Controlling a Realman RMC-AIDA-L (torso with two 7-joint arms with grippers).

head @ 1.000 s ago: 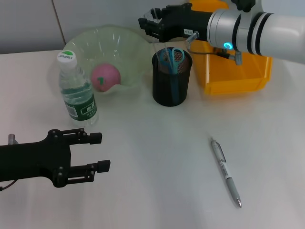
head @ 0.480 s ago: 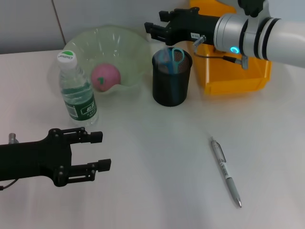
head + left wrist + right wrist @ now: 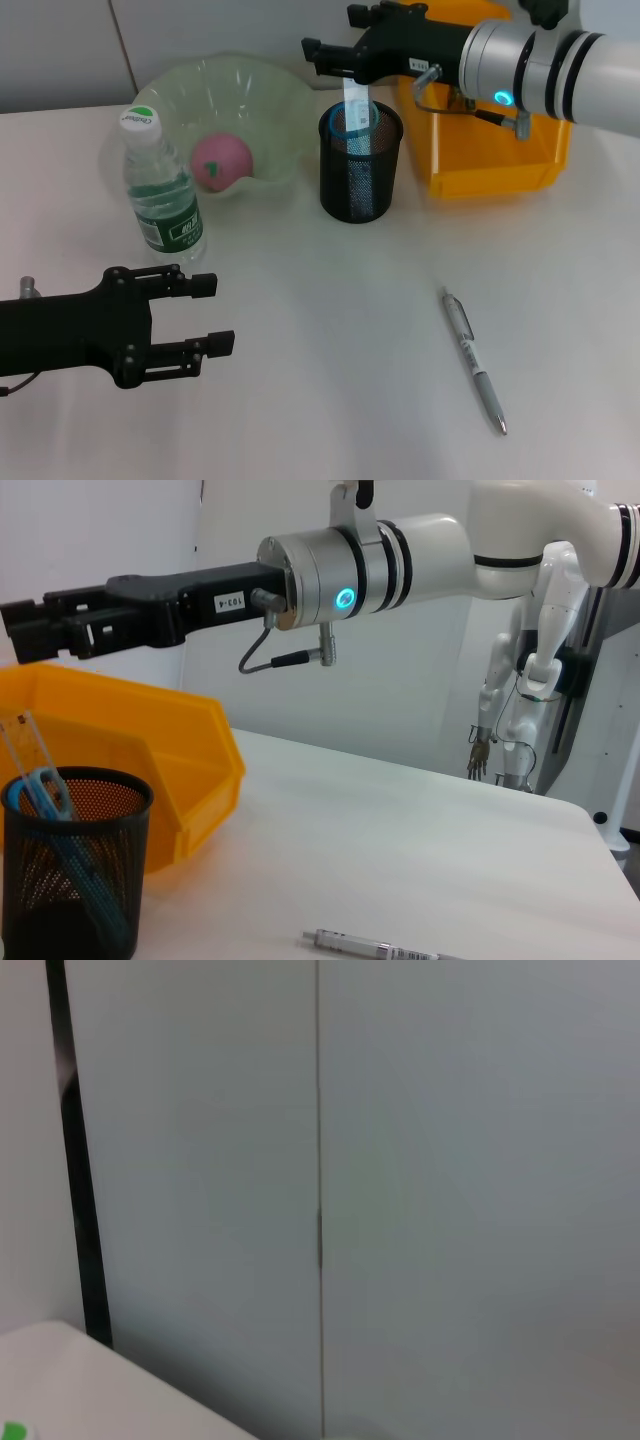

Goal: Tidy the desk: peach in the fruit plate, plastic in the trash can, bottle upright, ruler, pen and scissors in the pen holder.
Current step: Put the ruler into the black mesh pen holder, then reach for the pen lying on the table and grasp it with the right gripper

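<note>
Black mesh holder already keeping ruler and scissors; peach in plate, bottle upright, only 1 pen left lying well apart on the desk. Right gripper above the holder, its fingers open; left gripper spread, empty, low beside the bottle. Risk: snagging the protruding ruler while pulling away and tipping the holder.

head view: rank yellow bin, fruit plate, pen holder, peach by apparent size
1-2. Fruit plate and yellow bin: they look alike in extent, and the right arm covers part of the bin, so no ranking between them.
3. Pen holder.
4. Peach, clearly the smallest, lying in the plate.
</note>
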